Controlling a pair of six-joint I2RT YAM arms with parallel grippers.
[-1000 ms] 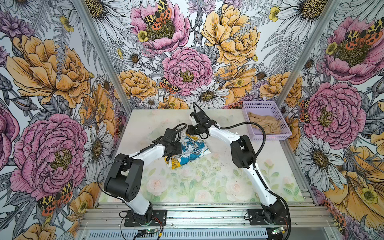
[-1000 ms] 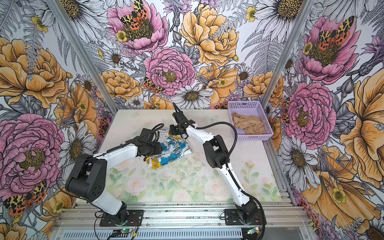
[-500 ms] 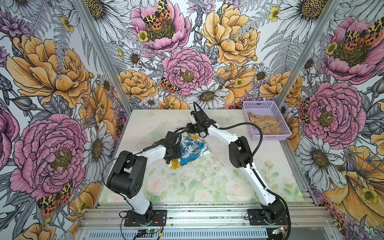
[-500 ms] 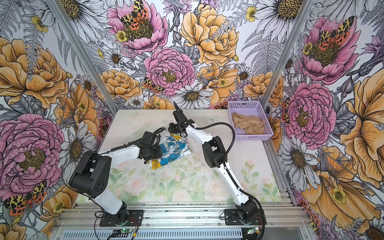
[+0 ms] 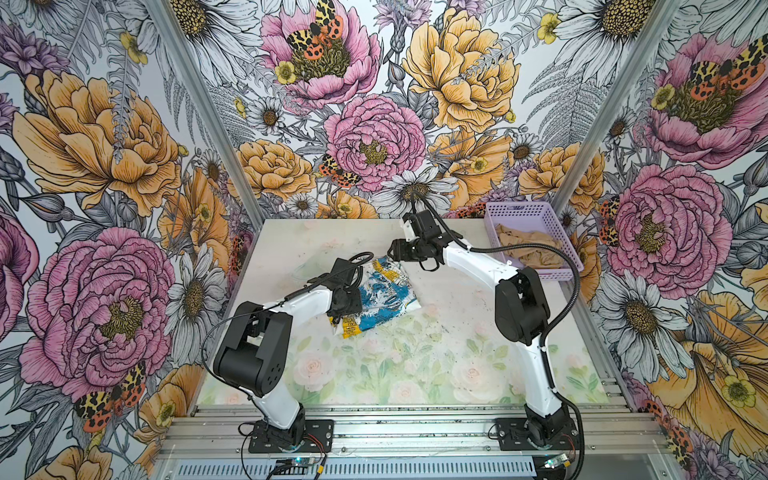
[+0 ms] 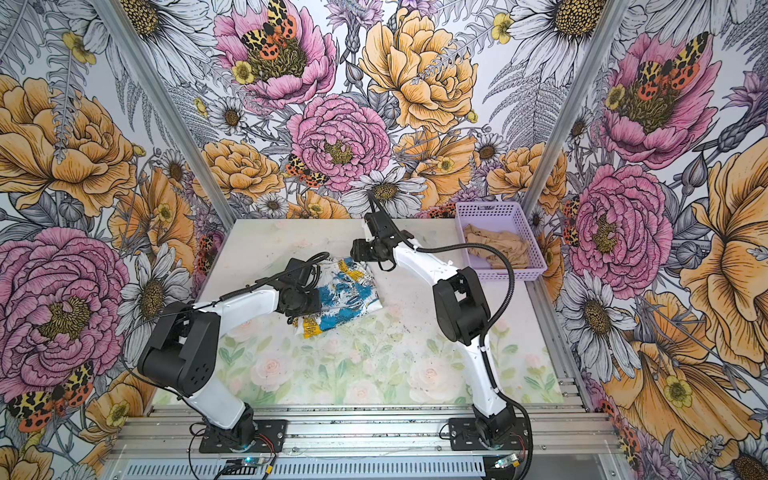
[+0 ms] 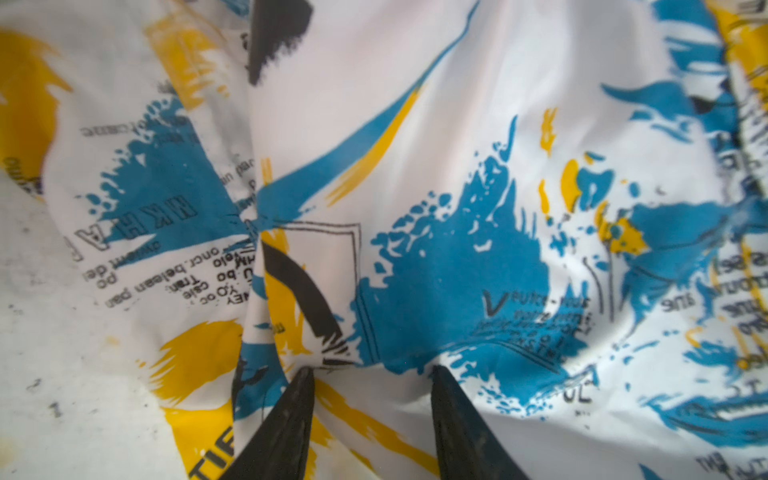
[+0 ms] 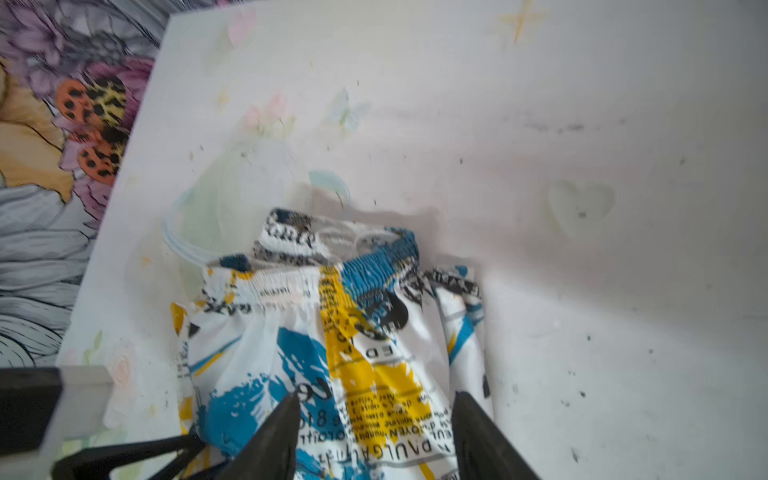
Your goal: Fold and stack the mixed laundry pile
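Cloth thin and smooth: white garment (image 5: 386,295) with blue and yellow patches and black newsprint lettering lies crumpled in rough rectangle at middle of table (image 5: 457,332). Shirred elastic waistband (image 8: 291,291) at far end. Left end effector (image 7: 370,372) released, dark tapered tips apart, resting on wrinkled print. Seemingly no fold pinched, but view too close to be sure. Right end effector (image 8: 374,401) released, hovering just over waistband end. Tan-beige garment (image 5: 525,249), soft and bunched, sits inside perforated lavender plastic basket (image 5: 517,206) at back right corner.

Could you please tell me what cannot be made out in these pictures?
Left gripper: in both top views, its own wrist hides the fingertips.
Tan garment: in both top views, the basket wall and a cable cover parts.
Printed garment: small lettering is blurred in the right wrist view.
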